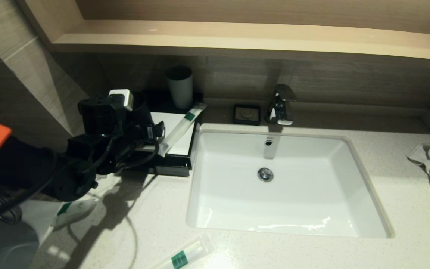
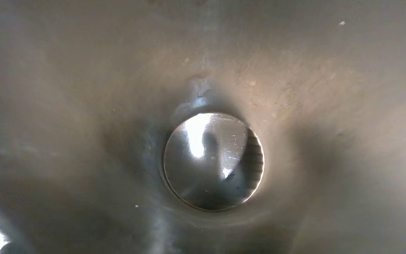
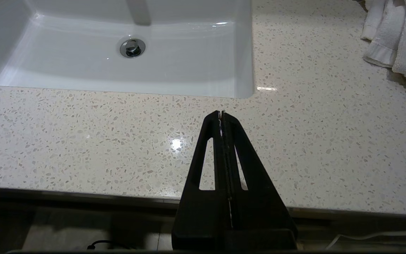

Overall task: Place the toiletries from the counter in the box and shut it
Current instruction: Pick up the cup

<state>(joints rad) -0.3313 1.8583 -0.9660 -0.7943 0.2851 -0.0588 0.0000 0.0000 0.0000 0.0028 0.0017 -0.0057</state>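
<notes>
Toiletries wait on box and bench, all on my left side.
One slim translucent tube (image 1: 180, 128) slants across the flat black box (image 1: 174, 164), beside my left fingers (image 1: 151, 140), spread wide; right fingers (image 3: 221, 114) rest together.

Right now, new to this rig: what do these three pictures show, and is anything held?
A two-armed robot at a bathroom counter. Head view looks down from its head; the other two come from cameras on its wrists. The left gripper hangs open over the black box, where one tube lies on top; it holds nothing I can see. A second tube and a sachet lie on the counter. The right gripper is shut, empty, parked at the front edge. Left wrist view: too close to read.
</notes>
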